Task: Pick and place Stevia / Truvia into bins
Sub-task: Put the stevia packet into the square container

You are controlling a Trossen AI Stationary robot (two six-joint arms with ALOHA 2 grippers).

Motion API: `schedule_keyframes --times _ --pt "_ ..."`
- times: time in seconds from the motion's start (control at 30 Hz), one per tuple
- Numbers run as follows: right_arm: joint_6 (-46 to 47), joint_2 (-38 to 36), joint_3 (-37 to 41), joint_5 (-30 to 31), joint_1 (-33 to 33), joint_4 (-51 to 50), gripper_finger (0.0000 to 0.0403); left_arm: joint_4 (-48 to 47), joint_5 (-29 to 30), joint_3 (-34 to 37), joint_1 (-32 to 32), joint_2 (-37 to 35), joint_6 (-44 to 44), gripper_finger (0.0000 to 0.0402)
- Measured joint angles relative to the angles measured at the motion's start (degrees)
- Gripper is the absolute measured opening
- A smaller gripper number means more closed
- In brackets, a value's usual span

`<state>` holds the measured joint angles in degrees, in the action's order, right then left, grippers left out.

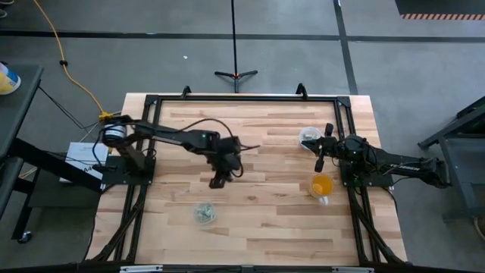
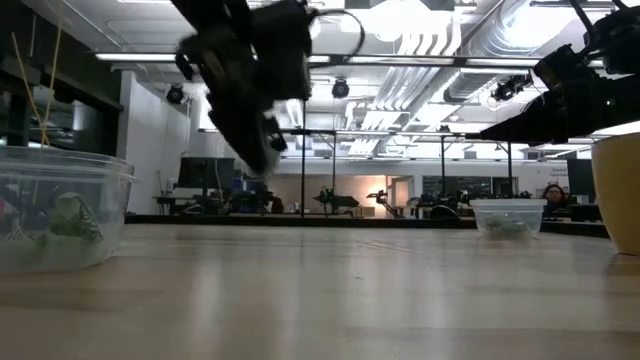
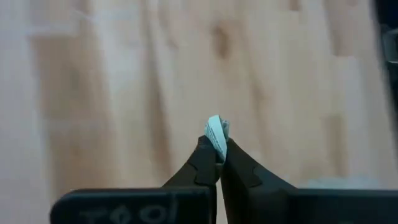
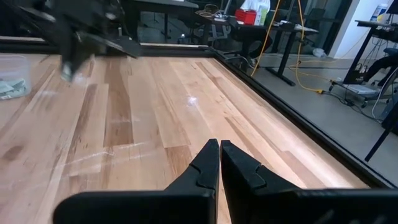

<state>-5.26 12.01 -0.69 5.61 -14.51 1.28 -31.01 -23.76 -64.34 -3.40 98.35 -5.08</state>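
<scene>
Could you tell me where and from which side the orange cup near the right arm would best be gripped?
Probably across its rim, coming straight down from above: the orange cup stands upright with its mouth open. The right gripper, shut and empty, is the nearer; the left gripper is shut on a sweetener packet.

Robotics lab or workshop. Indicated by: butcher-block table (image 1: 258,220) framed in black rails; exposed ceiling ducts (image 2: 440,40); further workbenches (image 4: 273,31) beyond; yellow cable (image 1: 72,72) trailed across grey concrete floor (image 1: 151,61).
</scene>
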Motion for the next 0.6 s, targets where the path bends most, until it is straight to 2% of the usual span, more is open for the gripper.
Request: schedule_keyframes --times 0.13,0.27,0.43,0.6 --pt "0.3 0.0 0.0 0.0 0.0 0.0 0.0007 -5.5 0.3 0.0 4.7 -5.1 5.9 0.0048" --pt "0.3 0.0 0.0 0.3 0.0 0.1 0.0007 -7.8 6.3 0.0 12.4 -7.7 12.8 0.0066" --pt "-0.2 -0.1 0.0 0.5 0.0 0.3 0.0007 -9.7 15.3 0.0 21.8 -7.9 18.9 0.0047" --pt "-0.2 -0.1 0.0 1.3 0.0 0.6 0.0007 -11.4 19.0 0.0 27.6 -7.4 27.1 0.0040"
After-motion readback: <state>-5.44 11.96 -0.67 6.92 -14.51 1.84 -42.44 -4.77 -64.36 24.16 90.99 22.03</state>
